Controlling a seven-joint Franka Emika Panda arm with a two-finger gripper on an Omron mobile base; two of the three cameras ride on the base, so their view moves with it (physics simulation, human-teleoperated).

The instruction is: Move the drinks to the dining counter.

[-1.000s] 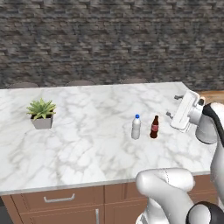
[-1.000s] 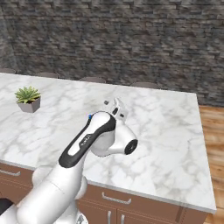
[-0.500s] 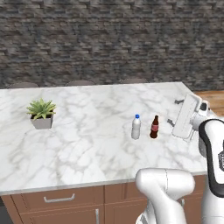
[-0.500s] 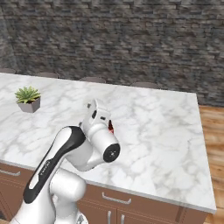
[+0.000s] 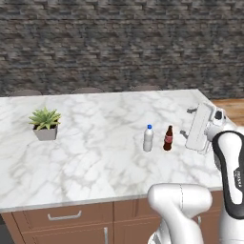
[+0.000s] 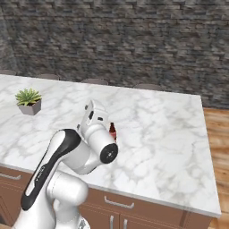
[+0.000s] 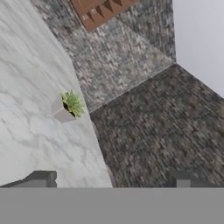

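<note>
End effector (image 5: 187,121) fingers apart, empty, clear bottle (image 5: 148,138) and cola bottle (image 5: 167,138) upright, apparently just beside each other, dining counter (image 5: 95,143)

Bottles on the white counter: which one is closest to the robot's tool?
The slim dark-brown cola bottle. It stands right of the whitish bottle with the blue cap, on the side where the open tool hangs.

From the left base view I look forward and down over the counter (image 5: 86,143), with the arm (image 5: 228,162) at 4 o'clock. The right base view faces the same counter (image 6: 165,134), arm (image 6: 67,165) at 7 o'clock. Both share the potted plant (image 5: 45,125) (image 6: 28,101). My hand view is rolled, probably sideways, plant (image 7: 68,106) mid-distance at 9 o'clock.
</note>
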